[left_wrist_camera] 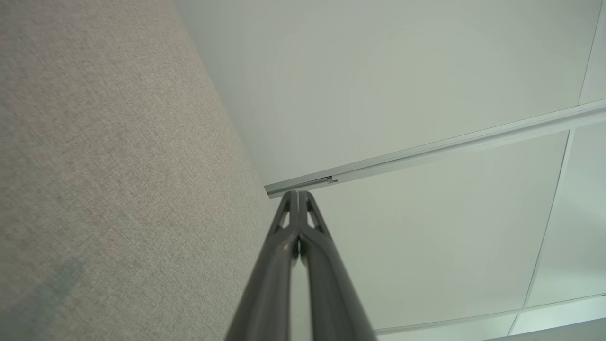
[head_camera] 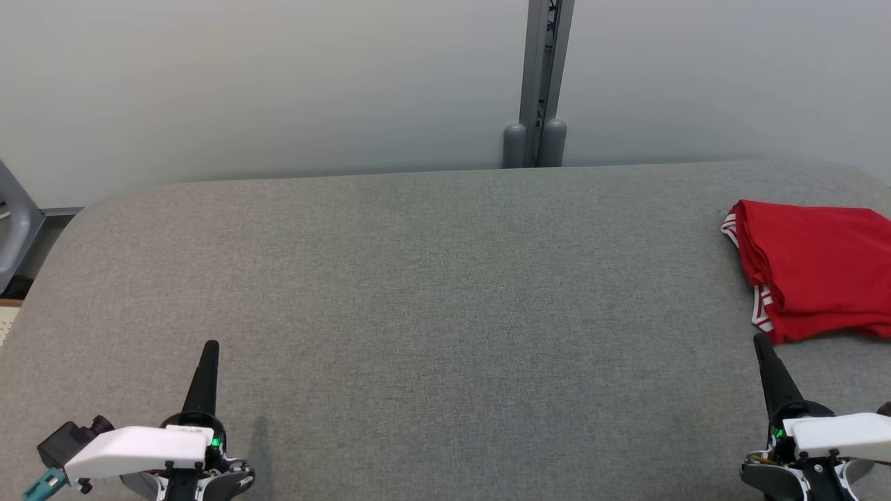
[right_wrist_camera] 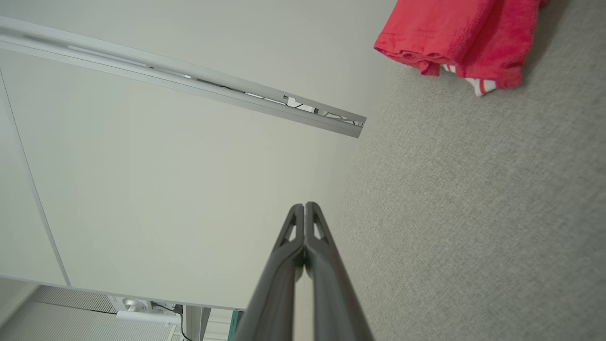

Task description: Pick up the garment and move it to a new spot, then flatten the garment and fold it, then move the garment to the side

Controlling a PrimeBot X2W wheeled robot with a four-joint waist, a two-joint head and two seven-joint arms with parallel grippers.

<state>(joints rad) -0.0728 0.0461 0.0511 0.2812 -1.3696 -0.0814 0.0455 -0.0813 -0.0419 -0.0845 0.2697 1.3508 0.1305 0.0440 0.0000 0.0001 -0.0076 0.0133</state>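
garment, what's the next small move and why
Likely keep the right hand nearly still and off the garment, which is already folded and set at the side: that hand is shut, its tip just short of the cloth at the right side of the table, while the left hand sits far off.

The garment (head_camera: 814,268) lies on the table (head_camera: 445,292) at my far right, running out past that side of my head view. My right gripper (head_camera: 760,341) sits before its near left corner. My left gripper (head_camera: 210,346) is well apart, over the table's near left, and a post (head_camera: 541,83) stands behind the far edge.
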